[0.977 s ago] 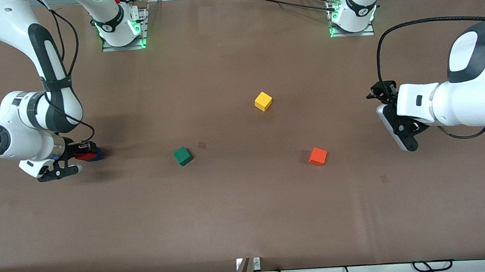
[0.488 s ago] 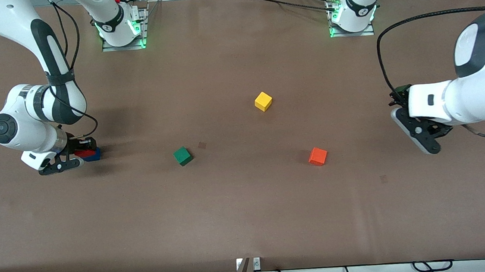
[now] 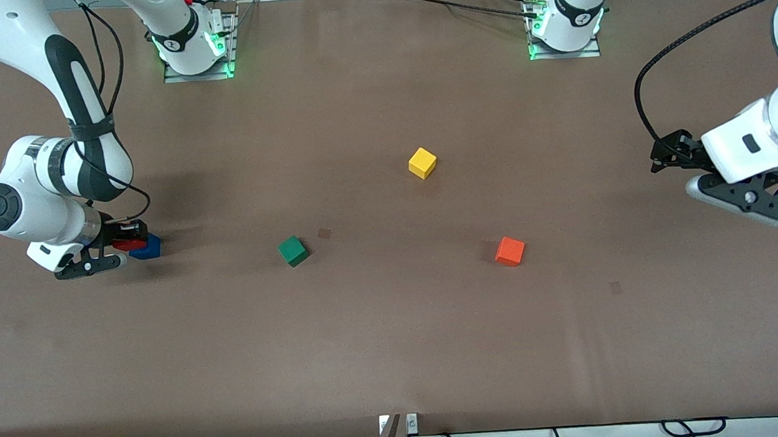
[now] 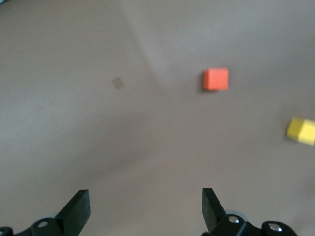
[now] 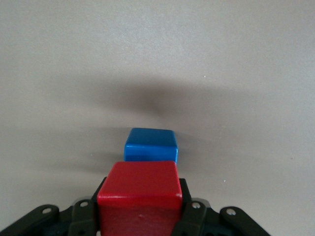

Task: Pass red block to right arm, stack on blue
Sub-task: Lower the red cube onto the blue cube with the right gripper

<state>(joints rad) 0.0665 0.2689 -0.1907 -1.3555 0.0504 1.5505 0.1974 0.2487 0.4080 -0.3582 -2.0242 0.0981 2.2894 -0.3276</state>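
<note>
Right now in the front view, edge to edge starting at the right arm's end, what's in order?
right tool shut on the red block → green block → yellow block → orange block → left tool, open.

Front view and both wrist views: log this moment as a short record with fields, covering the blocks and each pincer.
red block: held in the right pincer, raised beside the blue block, not yet set on it
blue block: on the table at the right arm's end
left pincer: open, empty, over bare table at the left arm's end; that arm is drawing back
green block: on the table, toward the right arm's end from the orange block
orange block: on the table, nearer the front camera than the yellow block
yellow block: on the table, near mid-table
</note>
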